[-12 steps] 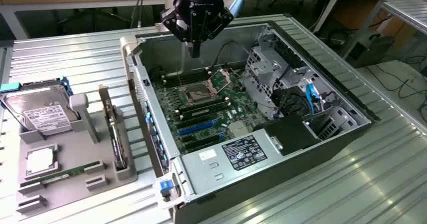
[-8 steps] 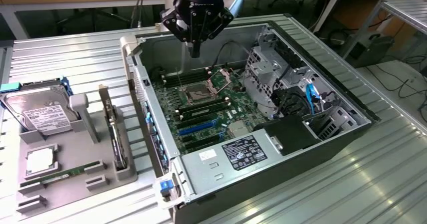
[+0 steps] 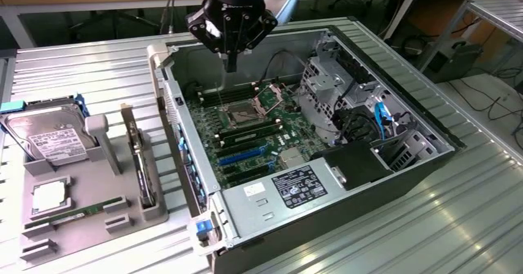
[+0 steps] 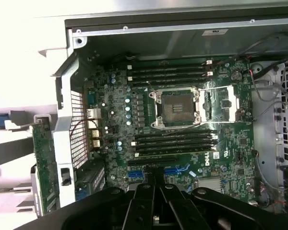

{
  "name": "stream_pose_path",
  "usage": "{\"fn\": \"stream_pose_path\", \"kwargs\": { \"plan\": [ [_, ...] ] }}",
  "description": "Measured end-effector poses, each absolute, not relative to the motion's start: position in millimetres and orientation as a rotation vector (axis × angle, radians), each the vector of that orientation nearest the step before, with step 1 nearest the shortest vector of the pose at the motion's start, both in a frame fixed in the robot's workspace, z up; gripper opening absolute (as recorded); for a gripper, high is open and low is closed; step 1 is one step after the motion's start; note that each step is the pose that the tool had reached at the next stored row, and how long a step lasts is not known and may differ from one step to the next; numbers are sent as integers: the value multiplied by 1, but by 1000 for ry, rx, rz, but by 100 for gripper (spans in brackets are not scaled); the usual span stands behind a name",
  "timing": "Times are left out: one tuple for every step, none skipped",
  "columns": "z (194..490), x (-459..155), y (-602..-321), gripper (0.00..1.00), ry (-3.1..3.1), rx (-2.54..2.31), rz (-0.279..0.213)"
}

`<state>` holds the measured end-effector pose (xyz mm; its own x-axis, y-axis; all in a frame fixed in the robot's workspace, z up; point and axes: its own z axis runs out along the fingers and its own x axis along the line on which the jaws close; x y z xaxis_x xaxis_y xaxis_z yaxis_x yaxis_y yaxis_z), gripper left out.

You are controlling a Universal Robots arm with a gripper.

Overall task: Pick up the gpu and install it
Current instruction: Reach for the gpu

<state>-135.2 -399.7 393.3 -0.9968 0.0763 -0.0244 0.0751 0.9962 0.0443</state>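
The gpu (image 3: pixel 141 163), a slim dark card with a silvery bracket at its far end, stands on edge in a grey holder (image 3: pixel 90 194) at the exterior view's left, outside the computer case. My gripper (image 3: pixel 231 62) hangs above the far part of the open case (image 3: pixel 343 182), well away from the gpu, shut with nothing between its fingers. In the wrist view the gripper (image 4: pixel 153 176) points down at the motherboard (image 4: pixel 115 110), over the black and blue expansion slots (image 4: pixel 175 170).
The grey holder also carries a silver hard drive (image 3: pixel 49 140), a processor (image 3: pixel 49 195) and a green RAM stick (image 3: pixel 70 216). Inside the case are an open processor socket (image 3: pixel 244 110), a drive cage (image 3: pixel 327 87), cables and a power supply (image 3: pixel 298 185). Everything sits on a ribbed metal table (image 3: pixel 82 72).
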Motion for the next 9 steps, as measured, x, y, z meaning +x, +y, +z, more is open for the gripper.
{"fn": "stream_pose_path", "kwargs": {
  "plan": [
    [393,-140,-400,11,3112,118,68],
    [393,-145,-401,11,3113,118,68],
    [393,-150,-401,11,3112,118,68],
    [393,-154,-401,11,3112,118,68],
    [393,-159,-402,11,3112,118,68],
    [393,-164,-402,11,3112,118,68],
    [393,-169,-403,11,3112,118,68],
    [393,-173,-403,11,3113,118,68],
    [393,-178,-404,11,3113,118,68]
  ]
}}
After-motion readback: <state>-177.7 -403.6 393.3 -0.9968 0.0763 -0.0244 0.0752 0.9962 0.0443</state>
